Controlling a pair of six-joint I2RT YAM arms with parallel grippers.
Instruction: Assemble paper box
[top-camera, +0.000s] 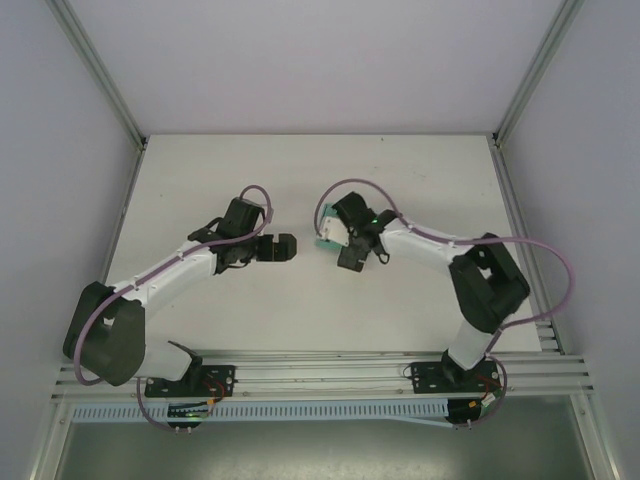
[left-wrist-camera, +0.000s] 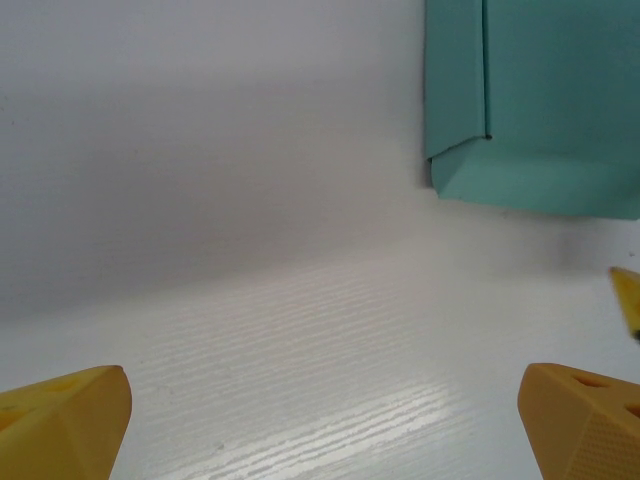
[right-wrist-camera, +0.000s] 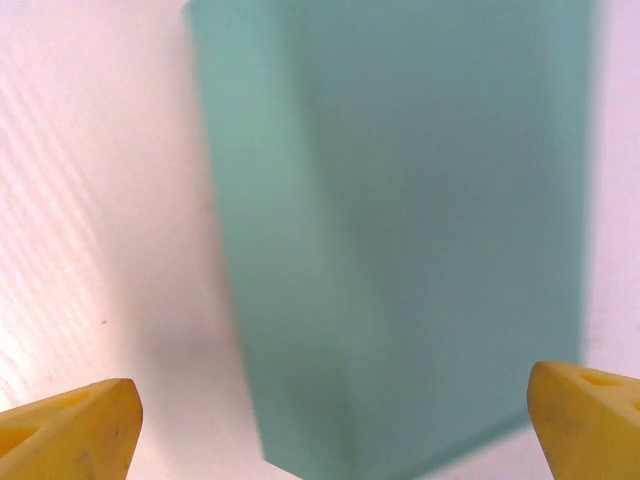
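The box (top-camera: 326, 240) lies on the white surface (top-camera: 300, 170) near its middle, right at the tip of the right gripper (top-camera: 338, 246). In the right wrist view the box is a blurred teal panel with a lighter band down its left side, lying ahead of and between the two yellow fingertips (right-wrist-camera: 70, 430). The right jaws stand wide apart, open; I cannot tell whether either one touches the card. The left gripper (top-camera: 282, 247) points at the box from the left, near it but apart from it. Its jaws are wide open too, and the left wrist view shows bare surface between them. In that view the box sits at the upper right, beyond the fingertips, with a vertical crease down the card. A narrow folded flap runs along its near edge, angled at the left corner.
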